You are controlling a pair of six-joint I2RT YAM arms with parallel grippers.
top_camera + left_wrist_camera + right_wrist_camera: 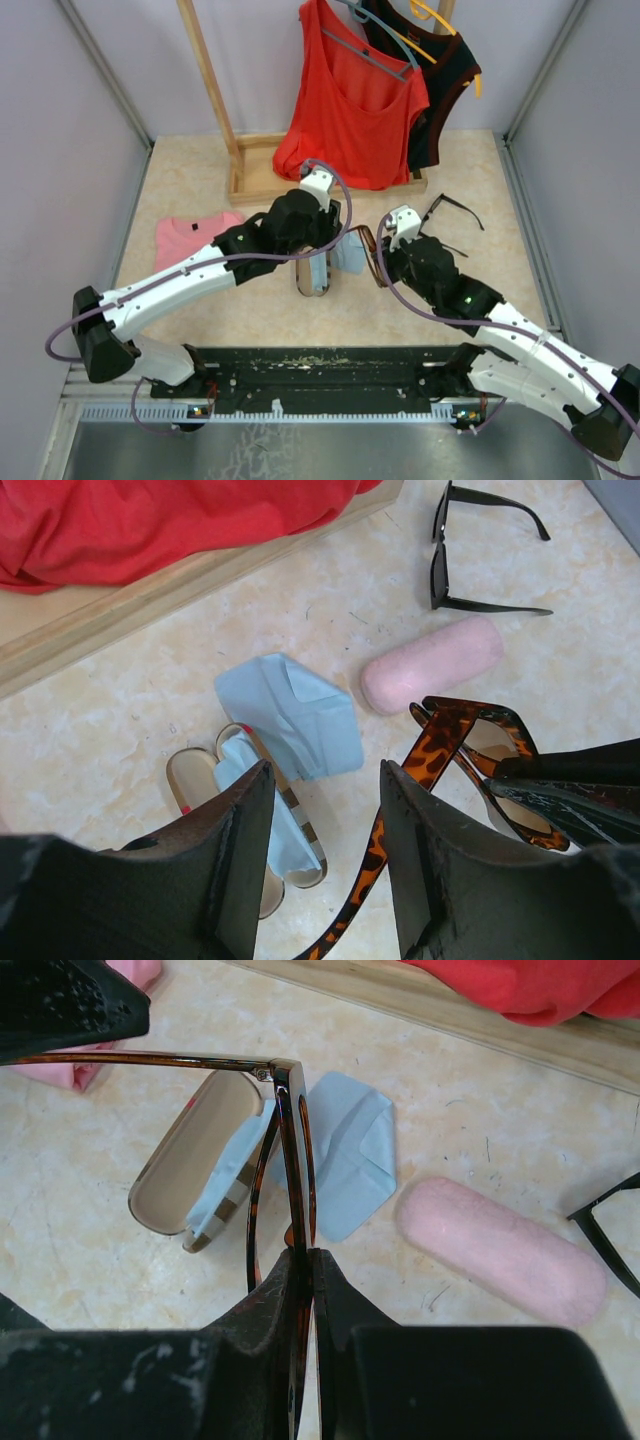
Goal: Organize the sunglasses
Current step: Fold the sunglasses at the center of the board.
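Reddish-brown sunglasses (290, 1075) hang in my right gripper (303, 1255), whose fingers are pinched tight on the edge of the frame, held up over the beige table (300, 322); one thin arm of the pair is unfolded and reaches sideways to my left gripper (327, 775); that gripper's fingers (245, 860) stand wide apart with the arm passing between them, and I cannot tell whether either finger touches it; below the left gripper lies the brown plaid case (185, 1185), open, with a pale blue cloth (265, 820) tucked inside; a second blue cloth (300, 715) lies loose just beside it, between that case and the pink case (430, 665), which is closed; the black sunglasses (470, 550) rest on the table beyond the pink case, arms unfolded, well apart from both grippers; a folded pink garment (195, 240) lies off to the left; at the back a red top (350, 110) hangs down onto a wooden rack base (255, 185).
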